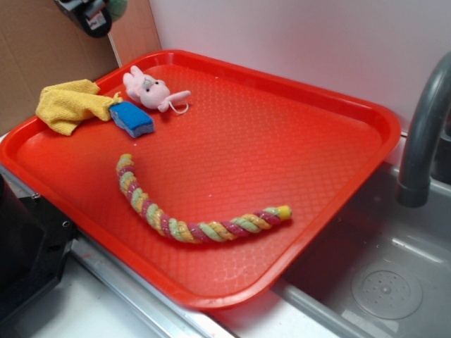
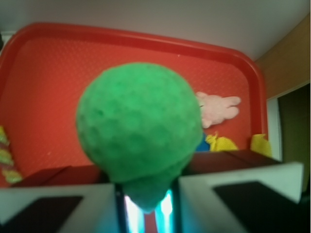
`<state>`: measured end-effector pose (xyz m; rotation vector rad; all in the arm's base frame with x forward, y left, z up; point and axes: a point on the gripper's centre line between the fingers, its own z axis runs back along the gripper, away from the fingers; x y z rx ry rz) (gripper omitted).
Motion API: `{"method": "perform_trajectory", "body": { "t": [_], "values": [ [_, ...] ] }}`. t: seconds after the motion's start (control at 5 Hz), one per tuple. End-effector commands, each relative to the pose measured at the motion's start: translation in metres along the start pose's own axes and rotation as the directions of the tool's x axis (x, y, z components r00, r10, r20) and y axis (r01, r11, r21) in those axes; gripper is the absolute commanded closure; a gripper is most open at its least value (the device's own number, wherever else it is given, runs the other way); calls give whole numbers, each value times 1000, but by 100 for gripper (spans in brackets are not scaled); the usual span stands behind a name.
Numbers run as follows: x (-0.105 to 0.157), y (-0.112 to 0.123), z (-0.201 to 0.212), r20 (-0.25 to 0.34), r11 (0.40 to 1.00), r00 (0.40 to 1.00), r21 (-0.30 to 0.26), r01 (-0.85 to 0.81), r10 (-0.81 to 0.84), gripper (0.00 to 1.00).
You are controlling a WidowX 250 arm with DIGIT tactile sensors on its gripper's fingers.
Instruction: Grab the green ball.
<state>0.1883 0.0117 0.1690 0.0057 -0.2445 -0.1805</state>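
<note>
Seen from the wrist view, the gripper (image 2: 146, 194) is pinching the green ball (image 2: 138, 128) by its lower end, lifted well above the red tray (image 2: 58, 63). The ball fills the middle of that view; it is roundish and dimpled, so it has no clear long axis, though a narrower squeezed lobe sits between the fingers (image 2: 233, 194). In the exterior view the gripper (image 1: 90, 15) is only partly in frame at the top left corner, high over the tray (image 1: 317, 98). On the tray lie a twisted rope toy (image 1: 190, 222), nearer, then a blue sponge (image 1: 132, 118), a yellow cloth (image 1: 69, 104) and a pink plush bunny (image 1: 149, 90) at the far side.
</note>
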Motion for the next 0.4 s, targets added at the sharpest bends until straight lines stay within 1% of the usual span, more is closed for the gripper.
{"method": "perform_trajectory", "body": {
  "t": [0.0,0.2],
  "values": [
    [23,18,-11,47,998,997,-28,-64,66,100],
    [28,29,-18,5,986,987,-33,-162,162,100]
  ]
}}
